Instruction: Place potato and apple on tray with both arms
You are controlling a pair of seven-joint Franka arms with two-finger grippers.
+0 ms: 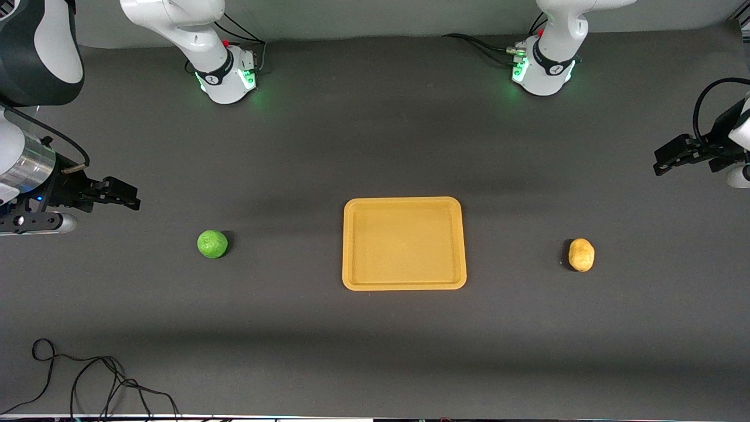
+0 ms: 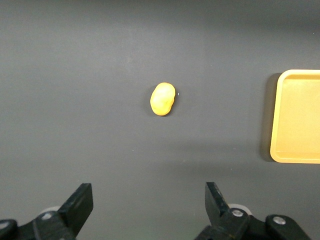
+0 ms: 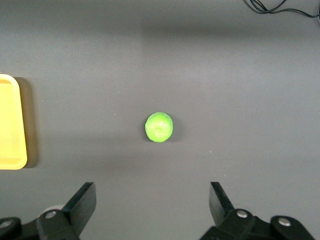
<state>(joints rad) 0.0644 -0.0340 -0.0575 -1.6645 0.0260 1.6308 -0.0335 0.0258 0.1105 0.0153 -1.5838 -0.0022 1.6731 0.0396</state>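
Observation:
The yellow-orange tray (image 1: 404,243) lies empty at the table's middle. The green apple (image 1: 212,244) sits on the table beside it toward the right arm's end. The tan potato (image 1: 581,255) sits beside it toward the left arm's end. My right gripper (image 1: 126,196) is open and empty, raised over the table at its own end, apart from the apple. My left gripper (image 1: 665,161) is open and empty, raised over the table at its end, apart from the potato. The left wrist view shows the potato (image 2: 163,99), the tray's edge (image 2: 299,117) and the open gripper (image 2: 149,200). The right wrist view shows the apple (image 3: 159,127), the tray's edge (image 3: 10,125) and the open gripper (image 3: 152,200).
The two arm bases (image 1: 228,76) (image 1: 542,70) stand along the table's edge farthest from the front camera. A loose black cable (image 1: 88,381) lies near the front edge toward the right arm's end. The table is dark grey.

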